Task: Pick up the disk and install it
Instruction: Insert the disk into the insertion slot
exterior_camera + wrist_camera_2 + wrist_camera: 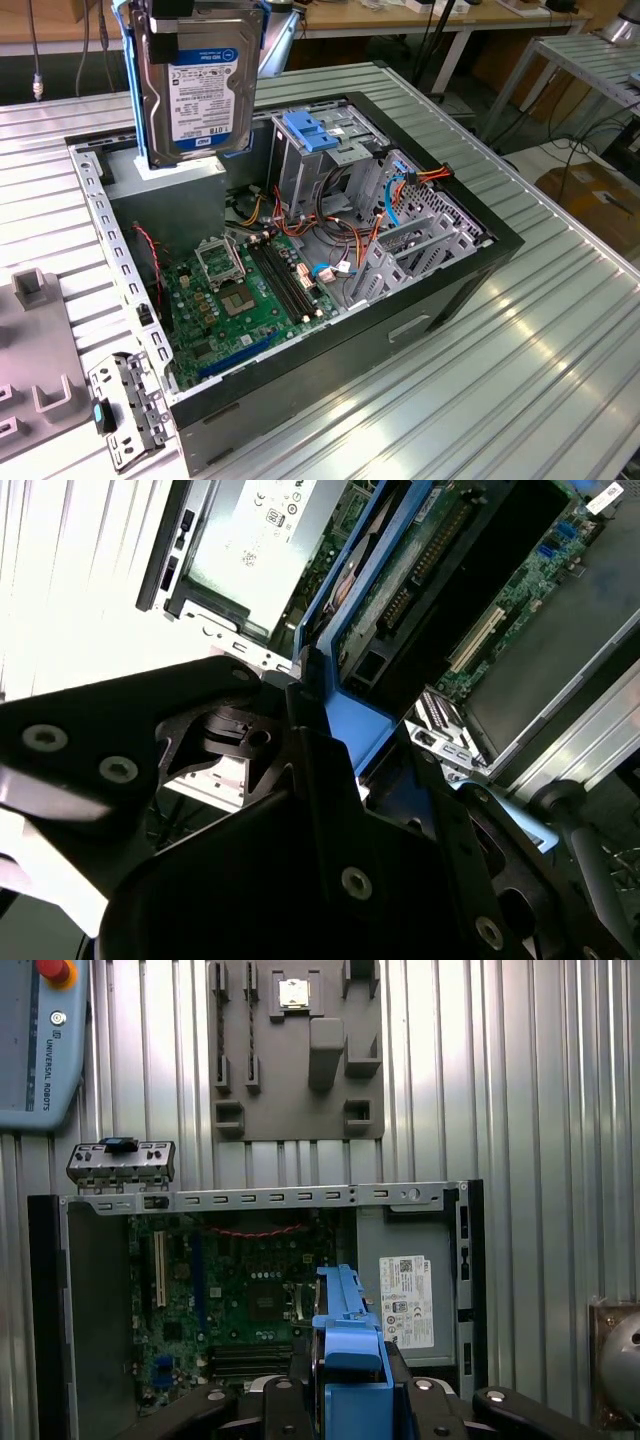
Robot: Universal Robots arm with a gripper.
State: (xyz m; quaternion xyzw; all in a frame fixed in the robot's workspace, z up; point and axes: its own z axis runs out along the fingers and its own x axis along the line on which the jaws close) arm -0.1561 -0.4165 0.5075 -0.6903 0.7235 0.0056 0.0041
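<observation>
The disk (pixel 200 90), a silver hard drive with a white-and-blue label in blue carrier rails, hangs upright above the back corner of the open computer case (pixel 400 330). My gripper (pixel 195 12) is shut on its upper end at the top edge of the exterior view. In the first wrist view the blue carrier (pixel 350 1360) sits between the black fingers (pixel 285 1405), over the green motherboard (pixel 230 1290). The second wrist view shows the disk (pixel 400 590) edge-on, clamped at its blue rail (pixel 345 720). A drive bay with a blue caddy (pixel 320 130) stands inside the case.
A grey box with a white sticker (pixel 405 1300) fills the case corner below the disk. Orange and blue cables (pixel 410 185) run beside the bay. A grey fixture plate (pixel 295 1050), a metal bracket (pixel 120 1160) and a teach pendant (pixel 40 1040) lie on the ribbed table.
</observation>
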